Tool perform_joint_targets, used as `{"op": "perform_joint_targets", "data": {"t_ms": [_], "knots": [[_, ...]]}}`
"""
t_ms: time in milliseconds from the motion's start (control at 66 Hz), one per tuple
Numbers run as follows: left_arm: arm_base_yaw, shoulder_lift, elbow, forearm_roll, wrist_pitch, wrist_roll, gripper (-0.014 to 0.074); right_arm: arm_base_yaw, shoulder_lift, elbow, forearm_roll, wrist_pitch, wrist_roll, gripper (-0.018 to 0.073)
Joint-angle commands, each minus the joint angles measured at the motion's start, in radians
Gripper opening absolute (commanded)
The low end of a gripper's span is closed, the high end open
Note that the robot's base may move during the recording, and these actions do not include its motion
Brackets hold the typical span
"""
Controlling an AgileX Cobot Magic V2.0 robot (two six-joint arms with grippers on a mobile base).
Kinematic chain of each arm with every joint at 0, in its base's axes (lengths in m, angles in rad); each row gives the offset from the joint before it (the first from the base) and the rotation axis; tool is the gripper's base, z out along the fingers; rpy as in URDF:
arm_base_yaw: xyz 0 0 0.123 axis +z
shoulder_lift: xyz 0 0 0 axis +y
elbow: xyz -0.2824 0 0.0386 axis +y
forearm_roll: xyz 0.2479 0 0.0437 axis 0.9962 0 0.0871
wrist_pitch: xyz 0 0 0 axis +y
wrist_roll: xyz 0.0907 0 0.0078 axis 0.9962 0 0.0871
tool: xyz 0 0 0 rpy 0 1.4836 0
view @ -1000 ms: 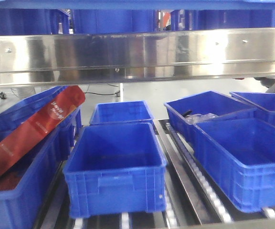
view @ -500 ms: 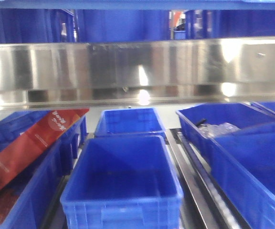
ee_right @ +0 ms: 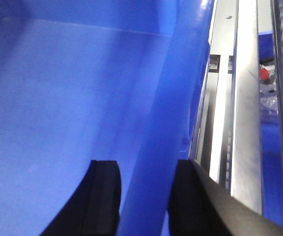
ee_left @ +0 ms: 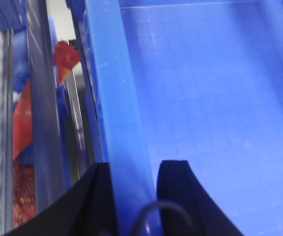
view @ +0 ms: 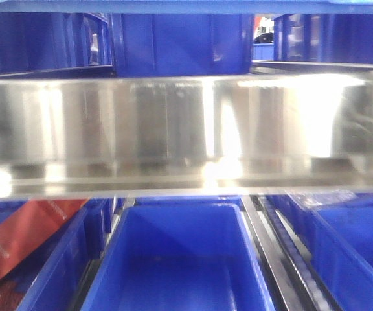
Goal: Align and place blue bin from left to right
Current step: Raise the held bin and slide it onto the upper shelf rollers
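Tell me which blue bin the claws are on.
The raised blue bin: left claw and right claw each grip its rim. Left bin, with red package, and right bin have none.

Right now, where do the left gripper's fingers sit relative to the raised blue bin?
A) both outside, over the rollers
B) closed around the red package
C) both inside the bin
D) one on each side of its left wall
D: in the left wrist view the left gripper has one finger outside and one inside the blue bin, with the bin's left rim running up between them.
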Motion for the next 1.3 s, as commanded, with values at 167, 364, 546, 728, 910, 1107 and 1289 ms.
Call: {"op": "perform_joint_targets", "data": {"t_ms": [167, 364, 546, 728, 910, 1107, 1289], "knots": [[-0.004, -0.031, -0.023, -0.003, -0.06, 0.018, -0.0111, -0.01, -0.014, -0.01, -0.041, -0.085, -0.004, -0.0069], [-0.004, -0.031, -0.023, -0.003, -0.06, 0.018, -0.0111, -0.01, -0.014, -0.01, -0.041, -0.085, -0.004, -0.0069], [-0.004, -0.031, -0.023, -0.003, -0.06, 0.018, -0.0111, -0.01, -0.014, -0.01, -0.041, -0.085, -0.004, -0.0069], [-0.004, -0.031, -0.023, -0.003, -0.06, 0.018, -0.0111, -0.01, -0.014, -0.01, -0.041, -0.085, -0.004, -0.0069], [-0.004, -0.031, -0.023, -0.003, -0.06, 0.018, -0.0111, -0.01, -0.014, -0.01, -0.041, -0.085, -0.004, -0.0069], [-0.004, -0.031, -0.023, -0.003, -0.06, 0.018, -0.0111, -0.01, -0.014, -0.01, -0.041, -0.085, -0.004, -0.0069], [-0.004, -0.031, -0.023, -0.003, -0.06, 0.018, -0.0111, -0.01, -0.014, -0.01, -0.041, -0.085, -0.004, -0.0069]]}}
